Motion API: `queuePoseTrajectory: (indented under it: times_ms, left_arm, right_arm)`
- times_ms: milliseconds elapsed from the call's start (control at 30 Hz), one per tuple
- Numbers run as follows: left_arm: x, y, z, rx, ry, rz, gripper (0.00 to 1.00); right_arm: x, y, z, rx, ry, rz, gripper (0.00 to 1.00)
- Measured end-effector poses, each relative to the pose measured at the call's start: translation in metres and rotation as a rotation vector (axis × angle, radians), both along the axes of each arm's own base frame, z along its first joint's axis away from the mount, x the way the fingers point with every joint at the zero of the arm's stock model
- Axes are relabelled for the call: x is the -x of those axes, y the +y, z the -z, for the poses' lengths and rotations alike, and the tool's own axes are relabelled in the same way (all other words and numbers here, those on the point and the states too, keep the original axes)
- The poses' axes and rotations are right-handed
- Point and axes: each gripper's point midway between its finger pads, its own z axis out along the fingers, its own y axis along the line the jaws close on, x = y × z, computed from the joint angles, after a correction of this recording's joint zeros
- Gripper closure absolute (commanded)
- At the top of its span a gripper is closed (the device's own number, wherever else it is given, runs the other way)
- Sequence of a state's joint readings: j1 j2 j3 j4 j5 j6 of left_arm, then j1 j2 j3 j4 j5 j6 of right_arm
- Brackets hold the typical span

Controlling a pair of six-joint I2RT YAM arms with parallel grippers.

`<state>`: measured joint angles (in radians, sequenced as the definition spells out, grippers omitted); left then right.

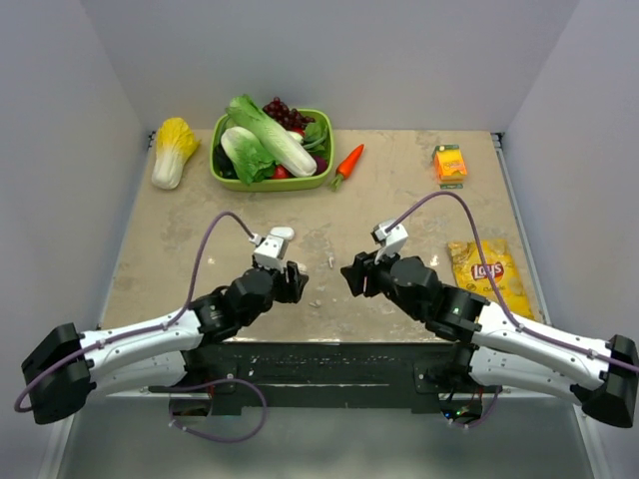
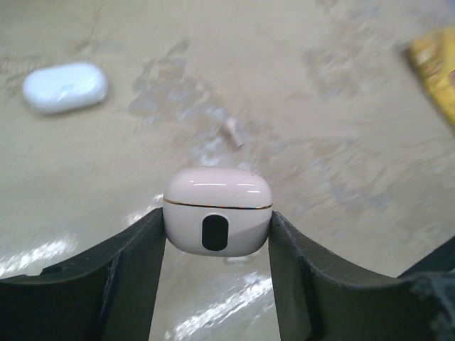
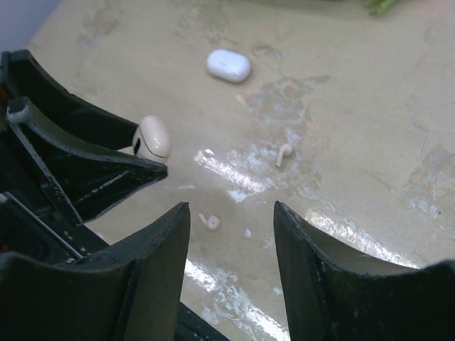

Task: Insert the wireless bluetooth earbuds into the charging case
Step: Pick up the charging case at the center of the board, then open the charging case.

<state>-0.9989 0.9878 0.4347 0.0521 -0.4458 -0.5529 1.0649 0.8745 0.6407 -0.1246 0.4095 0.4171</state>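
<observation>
Worn beige tabletop [image 1: 399, 160]; plain grey walls [image 1: 349, 60] on three sides.

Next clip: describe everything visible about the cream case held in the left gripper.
The charging case is a small, glossy, cream-pink plastic pebble with rounded corners. A thin seam line runs across below its domed top, which looks shut, and a dark oval sits on the facing side. It is upright, pinched at both sides by the left gripper, over the beige table.

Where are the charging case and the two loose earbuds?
charging case [image 2: 217, 212]: left wrist view, front face just below the seam.
near earbud [image 3: 210, 222]: right wrist view, its rounded head.
far earbud [image 3: 284, 153]: right wrist view, middle of its body.
</observation>
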Motion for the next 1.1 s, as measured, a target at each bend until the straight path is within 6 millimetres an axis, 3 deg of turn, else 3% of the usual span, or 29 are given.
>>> queuePoseTrajectory:
  times_ms: [100, 267, 400, 600, 767, 1100]
  left_arm:
    - [-0.006, -0.016, -0.035, 0.148, -0.151, 0.056, 1.0]
    - [-0.008, -0.034, -0.068, 0.22, -0.361, 0.172, 1.0]
    - [-0.003, -0.054, -0.102, 0.249, -0.544, 0.299, 1.0]
    - [0.01, -0.064, -0.141, 0.257, -0.759, 0.417, 1.0]
    - [0.012, -0.067, -0.143, 0.21, -0.81, 0.454, 1.0]
    - [0.016, -0.068, -0.144, 0.16, -0.839, 0.477, 1.0]
  right_arm:
    - [0.001, 0.001, -0.034, -0.08, -0.039, -0.008, 0.43]
    - [0.007, 0.014, -0.096, -0.166, -0.073, -0.074, 0.4]
    - [0.011, 0.026, -0.124, -0.189, -0.079, -0.13, 0.36]
    - [0.008, 0.035, -0.111, -0.099, -0.041, -0.15, 0.34]
    - [0.006, 0.037, -0.088, -0.018, -0.003, -0.152, 0.34]
    - [0.0, 0.044, -0.083, 0.02, 0.001, -0.152, 0.34]
